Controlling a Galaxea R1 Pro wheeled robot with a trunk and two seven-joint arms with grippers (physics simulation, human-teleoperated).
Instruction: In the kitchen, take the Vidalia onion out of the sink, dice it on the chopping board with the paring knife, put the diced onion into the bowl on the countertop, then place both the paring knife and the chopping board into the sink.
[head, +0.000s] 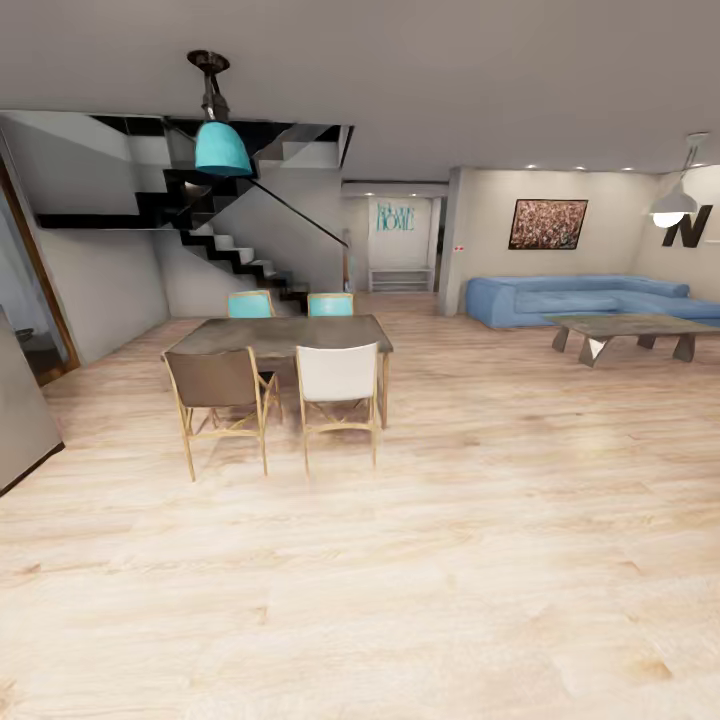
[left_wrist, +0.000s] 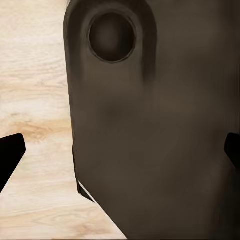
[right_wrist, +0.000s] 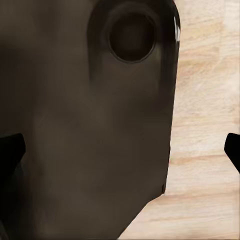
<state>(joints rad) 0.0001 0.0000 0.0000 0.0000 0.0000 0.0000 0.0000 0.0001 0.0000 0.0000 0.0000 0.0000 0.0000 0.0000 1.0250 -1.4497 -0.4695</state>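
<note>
Wood floor (left_wrist: 35, 75) beyond end effector (left_wrist: 120, 150)

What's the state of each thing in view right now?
dining table: standing, top looks bare
four chairs: upright, pulled up to the table
blue sofa: nobody on it
coffee table: standing in front of the sofa
teal pendant lamp: hanging over the dining table
left gripper: open, holding nothing
right gripper: open, holding nothing

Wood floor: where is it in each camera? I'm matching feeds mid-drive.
Head view: wood floor covers the lower half, under the dining table.
Left wrist view: floor beside a dark panel.
Right wrist view: floor beside a dark panel.
Shared landmark: pale plank grain.
</note>
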